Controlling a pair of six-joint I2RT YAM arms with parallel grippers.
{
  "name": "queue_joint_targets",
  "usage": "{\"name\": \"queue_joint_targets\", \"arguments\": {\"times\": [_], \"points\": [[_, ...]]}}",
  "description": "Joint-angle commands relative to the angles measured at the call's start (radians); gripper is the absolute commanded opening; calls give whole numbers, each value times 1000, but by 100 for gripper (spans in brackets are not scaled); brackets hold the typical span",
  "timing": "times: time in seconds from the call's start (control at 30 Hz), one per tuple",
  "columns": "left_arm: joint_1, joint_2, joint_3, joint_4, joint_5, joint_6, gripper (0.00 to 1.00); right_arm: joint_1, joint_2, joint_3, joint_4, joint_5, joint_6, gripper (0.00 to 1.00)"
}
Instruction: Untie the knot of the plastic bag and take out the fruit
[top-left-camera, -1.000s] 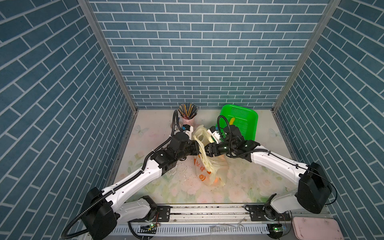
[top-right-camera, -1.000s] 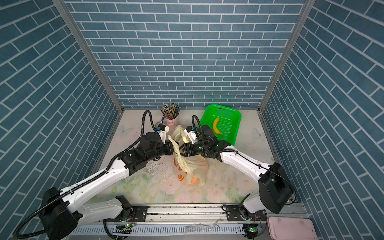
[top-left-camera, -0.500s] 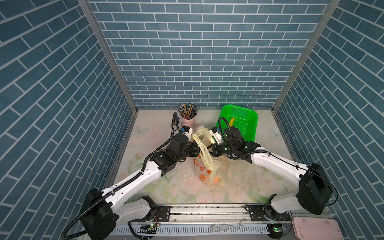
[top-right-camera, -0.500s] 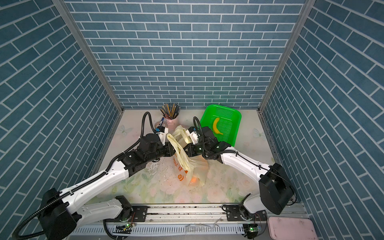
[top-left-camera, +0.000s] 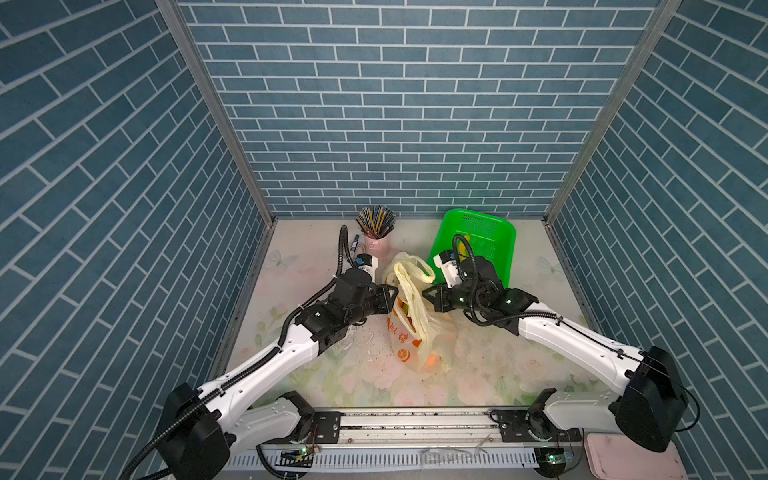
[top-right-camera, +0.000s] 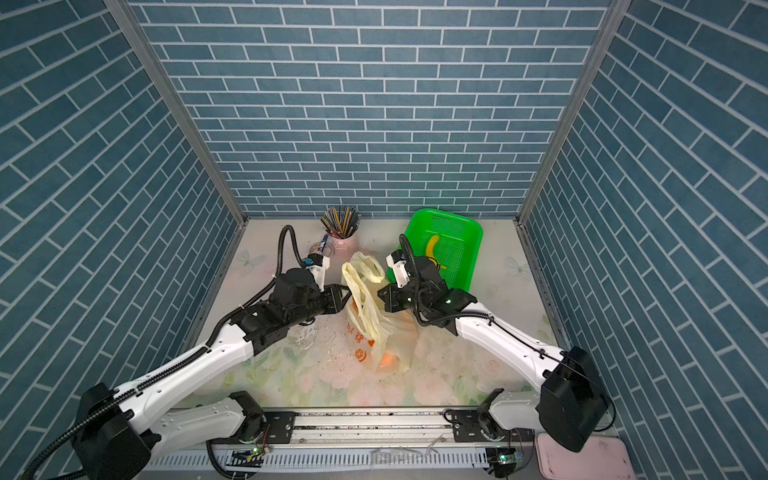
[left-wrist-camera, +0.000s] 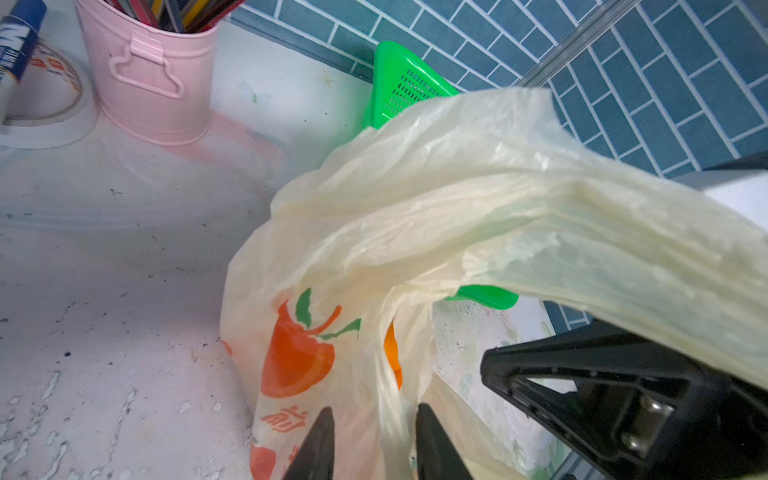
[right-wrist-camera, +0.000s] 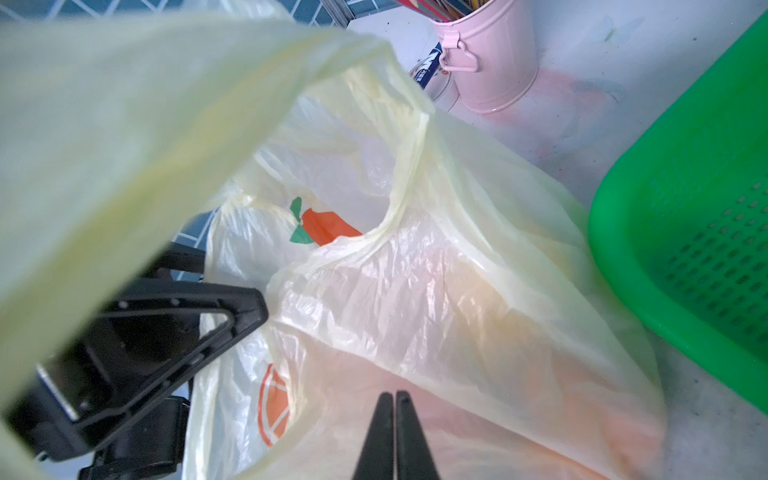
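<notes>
1. Crinkly, translucent pale yellow bag stands mid-worktop, beside the perforated green basket; handles loop limp
2. No knot sits at its rim
3. Orange round fruit glows inside
4. The left pincer is parted, film loose between
5. The right pincer is clenched at the film; grip unclear

2 top views: high above front rail, looking down toward back wall, far off, whole table in frame, nearly identical coverage. Left wrist view: very close on plastic bag, facing pink bucket, green basket behind. Right wrist view: equally close, opposite side; shares bag, bucket, basket with left wrist view.
</notes>
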Motion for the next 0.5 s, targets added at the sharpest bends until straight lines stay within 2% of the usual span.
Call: {"name": "queue_joint_targets", "arguments": {"times": [0.0, 0.07, 0.13, 0.3, 0.37, 0.47], "points": [[13, -15, -15, -8, 2, -12, 34, -1, -22, 6, 16, -66, -22, 33], [15, -12, -17, -5, 7, -14, 33, 0, -9, 29, 27, -109, -4, 44], [16, -10, -22, 9, 14, -17, 25, 1, 17, 56, 32, -102, 49, 53], [16, -1, -23, 19, 34, -14, 0, 4, 87, 91, 84, -50, 240, 66], [17, -6, -29, 20, 36, -11, 0, 28, 113, 90, 146, -27, 305, 91], [20, -15, -35, 24, 36, -10, 0, 52, 150, 98, 182, 32, 341, 92]]}}
